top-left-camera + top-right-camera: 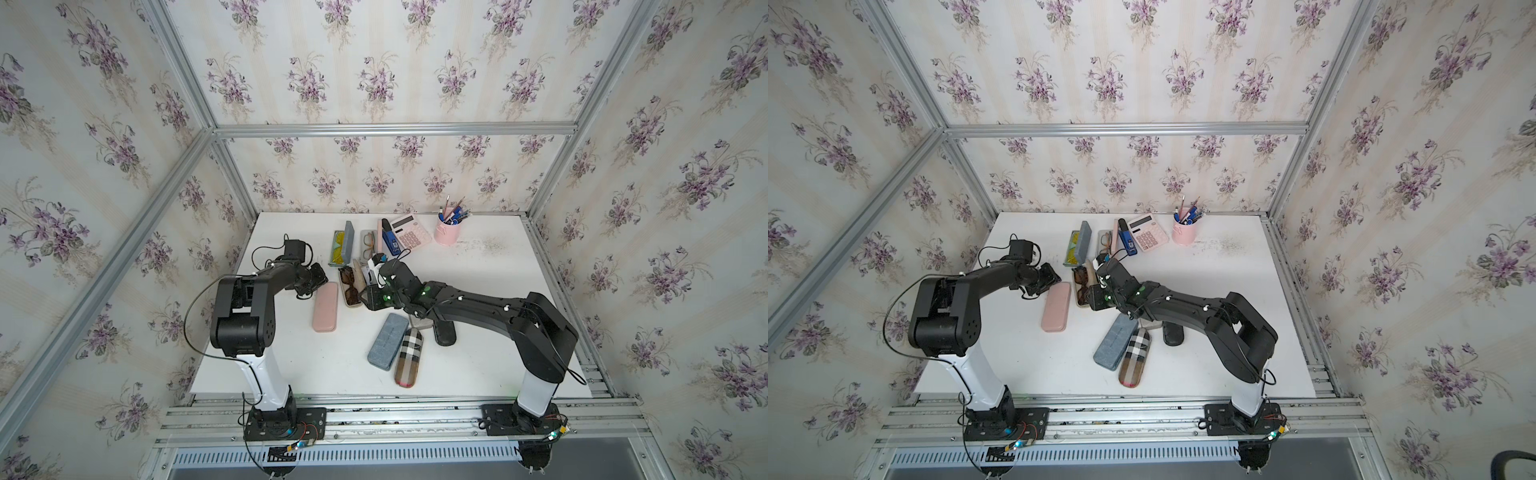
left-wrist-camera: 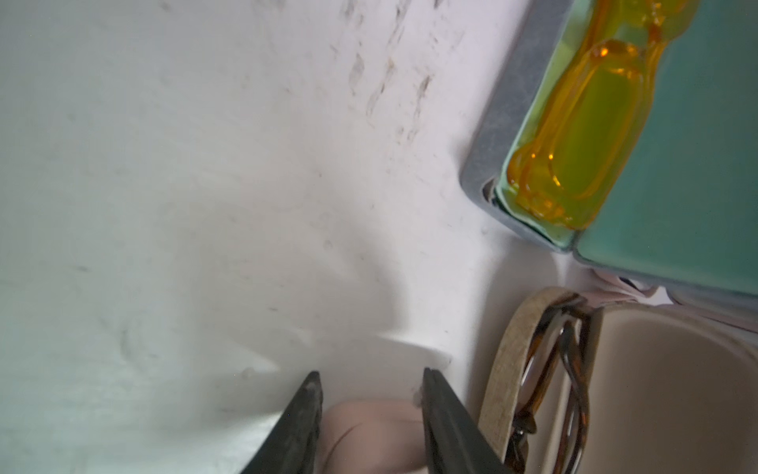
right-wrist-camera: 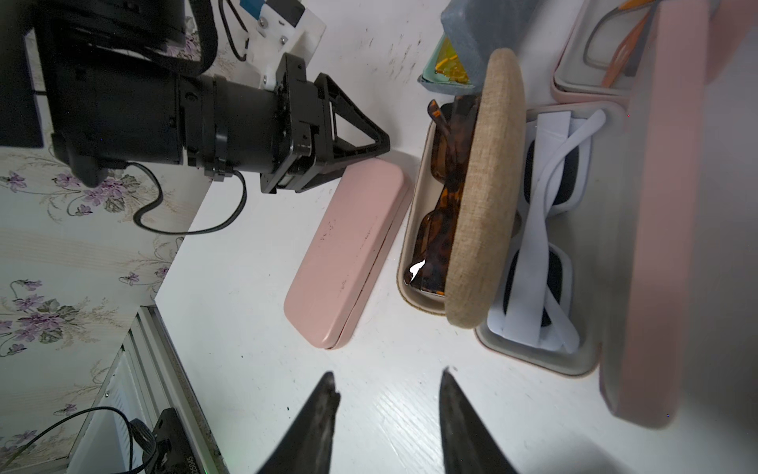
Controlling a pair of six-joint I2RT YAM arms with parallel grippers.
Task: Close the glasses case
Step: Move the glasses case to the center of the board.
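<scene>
Left of centre, the left gripper (image 2: 371, 381), jaws parted and empty, hangs at the closed pink case's (image 1: 325, 306) far end. Just right, the beige case (image 3: 484, 184) stands open, lid upright. Beside it, the right gripper (image 3: 387, 381) gapes empty.

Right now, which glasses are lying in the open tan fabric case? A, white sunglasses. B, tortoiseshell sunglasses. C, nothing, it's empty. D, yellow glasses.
B: in the right wrist view the tortoiseshell sunglasses lie inside the open tan fabric case.
</scene>
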